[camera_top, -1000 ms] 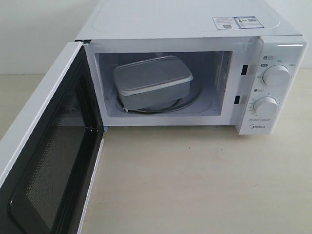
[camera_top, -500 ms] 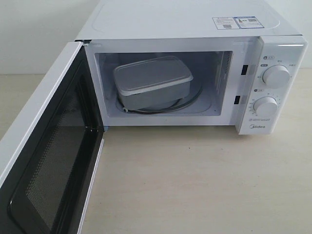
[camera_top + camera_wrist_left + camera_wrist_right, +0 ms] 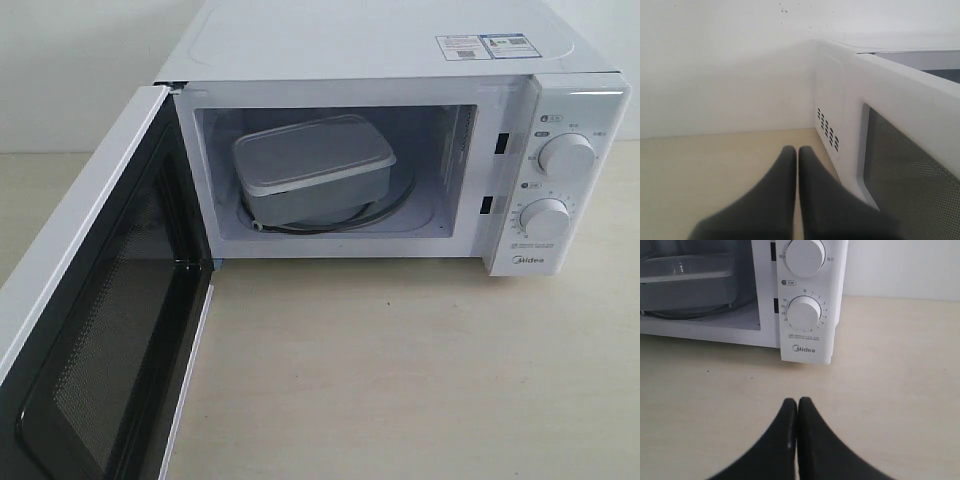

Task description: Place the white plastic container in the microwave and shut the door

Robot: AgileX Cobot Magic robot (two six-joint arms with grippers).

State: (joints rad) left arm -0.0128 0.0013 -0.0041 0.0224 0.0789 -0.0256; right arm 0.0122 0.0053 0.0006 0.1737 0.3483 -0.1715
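Door (image 3: 90, 330) wide open in foreground, w/ L pincer (image 3: 797, 156) shut, empty, seemingly by its outer face; R pincer (image 3: 798, 405) shut, empty over table (image 3: 400, 370). Beyond, white plastic container (image 3: 312, 160) sits inside microwave (image 3: 575, 235); remaining step: push door closed

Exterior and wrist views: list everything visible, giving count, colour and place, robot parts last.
microwave: one, white, on the table
door: one, white with black mesh-lined inner face, swung open at the microwave's left
white plastic container: one, translucent white, inside the cavity
upper knob and lower knob: two, white, panel right of the cavity
stickers: two, microwave top
table: one, pale beige
left gripper: one, black, shut, outside the open door
right gripper: one, black, shut, before the knob panel
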